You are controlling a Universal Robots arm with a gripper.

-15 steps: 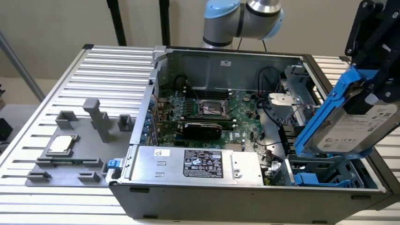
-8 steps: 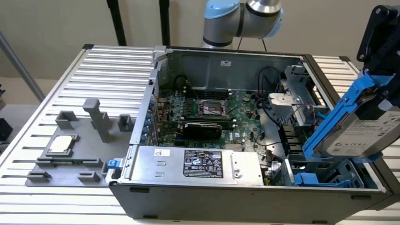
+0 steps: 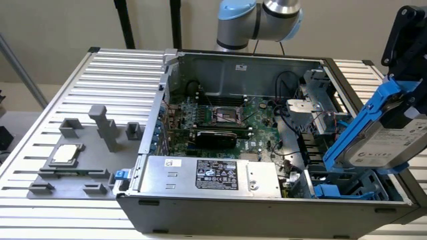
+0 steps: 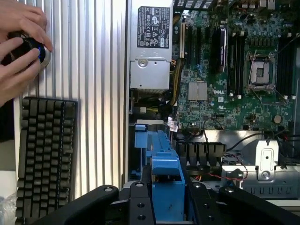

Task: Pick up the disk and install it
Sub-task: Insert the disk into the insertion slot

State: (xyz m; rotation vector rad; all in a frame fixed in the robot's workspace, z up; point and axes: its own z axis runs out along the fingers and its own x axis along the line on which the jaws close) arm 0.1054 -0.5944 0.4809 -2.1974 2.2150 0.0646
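Pincer (image 4: 168,206) clamps the disk (image 3: 383,142): we see black fingers (image 4: 140,199) pressed against both sides of its blue carrier. The disk hangs on edge, tilted, over the drive bay (image 3: 370,182) at the exterior view's right end of the open computer case (image 3: 267,215). Its lower end is at the bay mouth, and we cannot tell whether it touches. The power supply (image 3: 213,175) sits beside the bay, with the motherboard (image 3: 227,115) beyond. A keyboard (image 4: 44,154) lies on the slatted tabletop (image 3: 113,70), and a person's hands (image 4: 23,18) grip a mouse (image 4: 35,51).
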